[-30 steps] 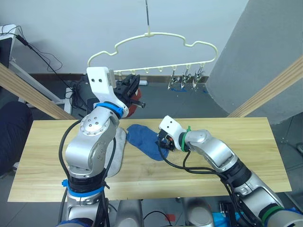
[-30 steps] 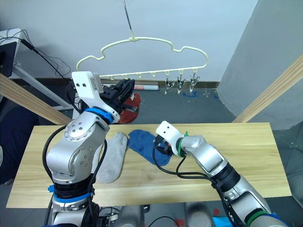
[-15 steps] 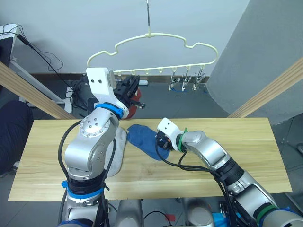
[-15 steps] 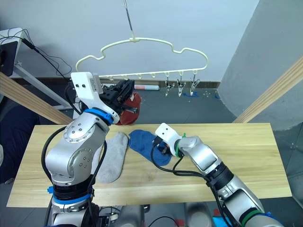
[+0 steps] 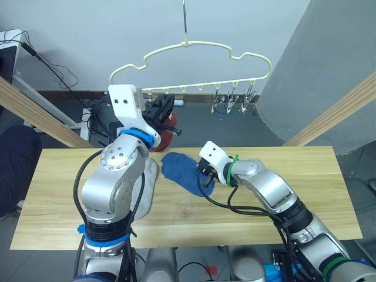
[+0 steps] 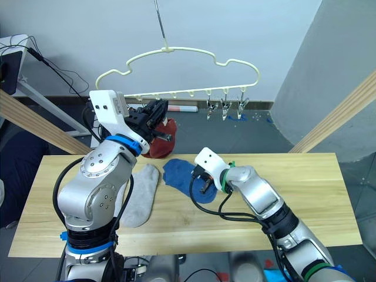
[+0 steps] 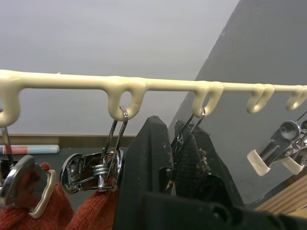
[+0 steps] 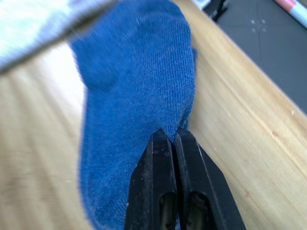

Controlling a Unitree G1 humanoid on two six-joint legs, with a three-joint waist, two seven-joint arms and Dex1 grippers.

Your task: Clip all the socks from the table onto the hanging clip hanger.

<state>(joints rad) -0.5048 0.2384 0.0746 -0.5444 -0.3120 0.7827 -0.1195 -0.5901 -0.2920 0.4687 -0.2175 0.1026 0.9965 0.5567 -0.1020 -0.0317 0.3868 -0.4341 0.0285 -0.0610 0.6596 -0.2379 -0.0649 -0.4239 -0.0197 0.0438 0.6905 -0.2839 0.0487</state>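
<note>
The pale yellow clip hanger (image 5: 194, 44) hangs behind the table (image 5: 305, 176). My left gripper (image 7: 177, 129) is raised to the hanger's row of clips and is shut on a silver clip (image 7: 189, 125). A rust red sock (image 6: 161, 138) hangs from the clips beside that gripper. On the table a blue sock (image 5: 179, 167) lies flat. My right gripper (image 8: 172, 136) is shut on the sock's far edge. A light grey sock (image 6: 141, 194) lies to the left of the blue one, partly hidden by my left arm.
Three free silver clips (image 5: 235, 103) hang at the hanger's right end. Slanted wooden beams (image 5: 329, 114) flank the table on both sides. Cables and dark equipment (image 5: 97, 117) sit on the floor behind the table's left end. The table's right half is bare wood.
My right gripper has gone from open to shut on the blue sock's edge and risen slightly. The left gripper has stayed at the clips.
</note>
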